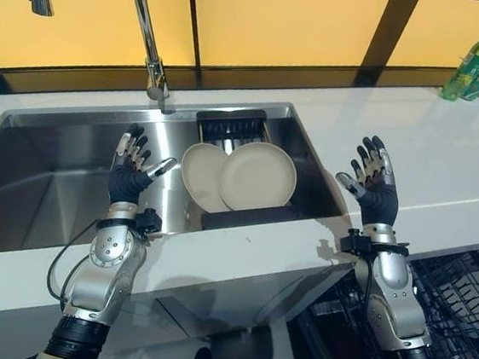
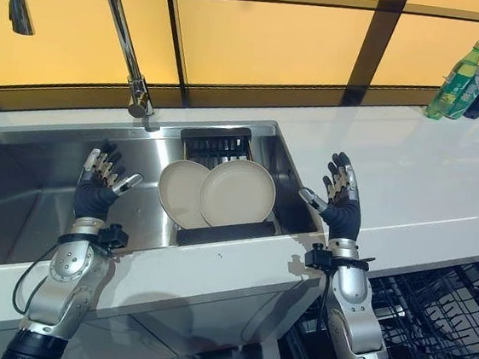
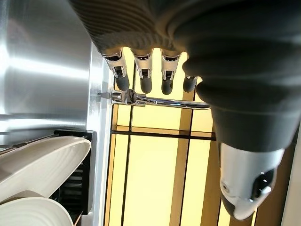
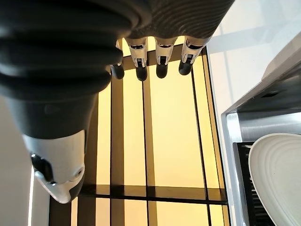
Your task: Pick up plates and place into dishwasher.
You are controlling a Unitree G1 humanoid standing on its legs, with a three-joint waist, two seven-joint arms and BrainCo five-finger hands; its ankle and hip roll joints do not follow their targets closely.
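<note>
Cream plates (image 1: 257,177) are leaning upright in a black rack (image 1: 244,219) inside the steel sink (image 1: 42,184). We are holding our left robot hand (image 1: 129,172) over the sink and our right robot hand (image 1: 374,185) over the white counter (image 1: 445,175), both spread open and gripping nothing.

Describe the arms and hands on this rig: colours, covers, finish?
Both arms are silver-grey metal with round joint housings and dark ribbed segments near the bottom. The left hand and right hand each wear a dark ribbed cover over back and wrist; silver fingers end in dark tips, and each thumb is silver.
</note>
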